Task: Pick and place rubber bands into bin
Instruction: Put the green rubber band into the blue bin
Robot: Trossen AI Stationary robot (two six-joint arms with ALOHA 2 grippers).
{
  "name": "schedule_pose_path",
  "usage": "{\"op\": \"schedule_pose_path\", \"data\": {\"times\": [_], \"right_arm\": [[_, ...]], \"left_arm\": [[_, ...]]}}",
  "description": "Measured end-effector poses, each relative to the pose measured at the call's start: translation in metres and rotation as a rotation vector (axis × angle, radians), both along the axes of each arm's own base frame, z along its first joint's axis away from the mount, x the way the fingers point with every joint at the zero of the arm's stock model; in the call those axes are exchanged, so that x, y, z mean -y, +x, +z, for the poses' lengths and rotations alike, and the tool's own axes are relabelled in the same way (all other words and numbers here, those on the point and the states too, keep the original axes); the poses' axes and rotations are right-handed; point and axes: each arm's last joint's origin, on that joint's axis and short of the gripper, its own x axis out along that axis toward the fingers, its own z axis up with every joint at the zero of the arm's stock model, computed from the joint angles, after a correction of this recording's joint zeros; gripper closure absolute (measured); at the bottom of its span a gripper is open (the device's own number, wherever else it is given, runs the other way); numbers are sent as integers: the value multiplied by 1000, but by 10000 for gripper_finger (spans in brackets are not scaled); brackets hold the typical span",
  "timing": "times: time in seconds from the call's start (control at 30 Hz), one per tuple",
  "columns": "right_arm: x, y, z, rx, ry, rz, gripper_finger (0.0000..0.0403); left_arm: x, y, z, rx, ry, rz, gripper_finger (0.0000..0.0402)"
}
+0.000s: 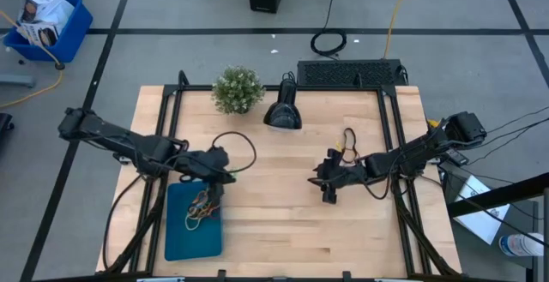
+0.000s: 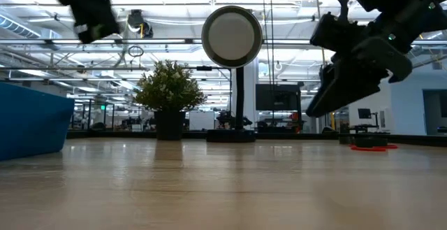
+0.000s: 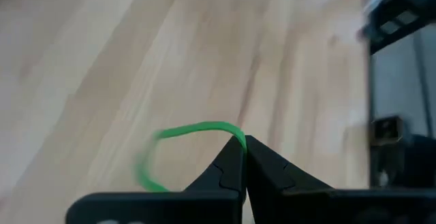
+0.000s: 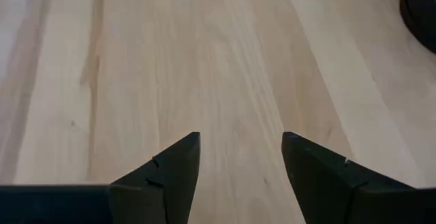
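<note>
The bin [image 1: 193, 231] is seen just below the left gripper [image 3: 244, 149], several rubber bands [image 1: 204, 205] piled inside. A green rubber band [image 3: 184, 142] is pinched between its closed fingers. The right gripper [image 4: 240, 159] is held half open, empty, above bare table [image 1: 283, 222].

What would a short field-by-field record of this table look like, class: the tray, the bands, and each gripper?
bin: flat teal-blue rectangular tray on the wooden table's left front part
rubber bands in bin: small cluster of thin loops at the far end
left gripper: shut on a thin green rubber band, above the tray's far end
right gripper: open, empty, over bare wood at centre-right
</note>
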Motion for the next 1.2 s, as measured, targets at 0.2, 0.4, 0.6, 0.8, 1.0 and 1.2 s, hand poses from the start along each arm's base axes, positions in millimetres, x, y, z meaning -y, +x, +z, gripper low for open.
{"op": "schedule_pose_path", "data": {"times": [0.2, 0.4, 0.6, 0.8, 1.0, 1.2], "right_arm": [[0, -1, -1, -15, 12, -17, 198], [0, -1, -1, -15, 11, -18, 201], [1, -1, -1, -15, 2, -15, 198], [1, -1, -1, -17, -4, -9, 202], [1, -1, -1, -17, -4, -8, 200], [1, -1, -1, -17, -4, -8, 202]], "left_arm": [[-3, -23, -12, -283, -128, 51, 395], [4, -36, -22, -524, -262, 90, 396], [13, -37, -31, -610, -251, 176, 391], [19, -32, -45, -695, -204, 223, 392], [22, -22, -61, -764, -168, 244, 384], [25, -16, -73, -809, -141, 250, 397]]}}
